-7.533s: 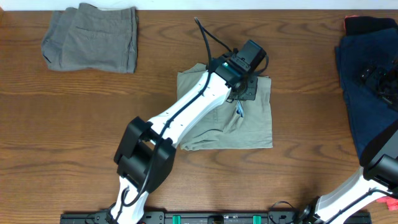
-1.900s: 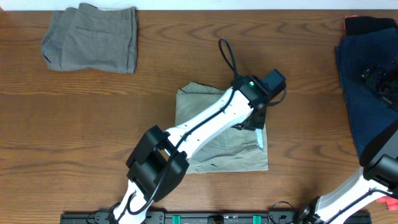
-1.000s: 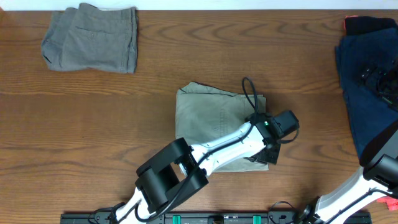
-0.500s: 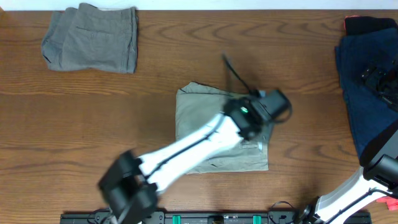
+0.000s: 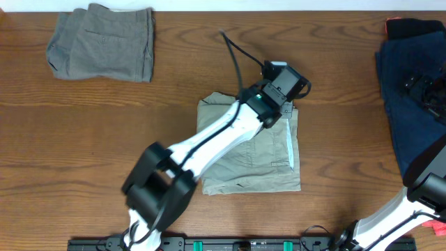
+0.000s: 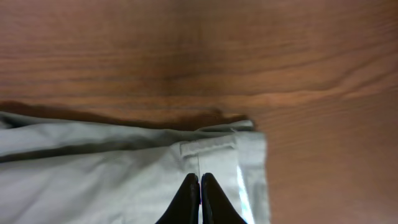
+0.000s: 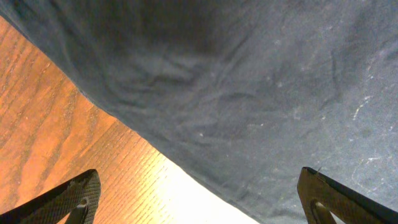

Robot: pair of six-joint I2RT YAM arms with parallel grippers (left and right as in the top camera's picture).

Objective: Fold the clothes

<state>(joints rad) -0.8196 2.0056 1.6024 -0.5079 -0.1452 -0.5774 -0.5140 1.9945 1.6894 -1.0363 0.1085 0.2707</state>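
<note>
A folded light khaki-beige pair of shorts [image 5: 258, 157] lies in the middle of the wooden table. My left gripper [image 5: 283, 104] sits over its far right corner, fingers shut with nothing between them; the left wrist view shows the closed tips [image 6: 199, 180] well above the khaki fabric [image 6: 112, 180] near its belt-loop corner. A folded grey-brown pair [image 5: 103, 43] lies at the far left. A navy garment [image 5: 408, 104] lies at the right edge. My right gripper [image 5: 421, 87] is over it, open wide, with navy cloth [image 7: 249, 81] under the jaws [image 7: 199, 196].
A dark and red item [image 5: 411, 26] lies at the far right corner beside the navy garment. A black rail [image 5: 230, 244] runs along the table's near edge. Bare wood table [image 5: 104, 139] lies between the garments.
The left gripper swept down the right side of the khaki shorts to the near right corner, then back up to the far right corner. The shorts look narrower and squarer. The right arm stayed still.
</note>
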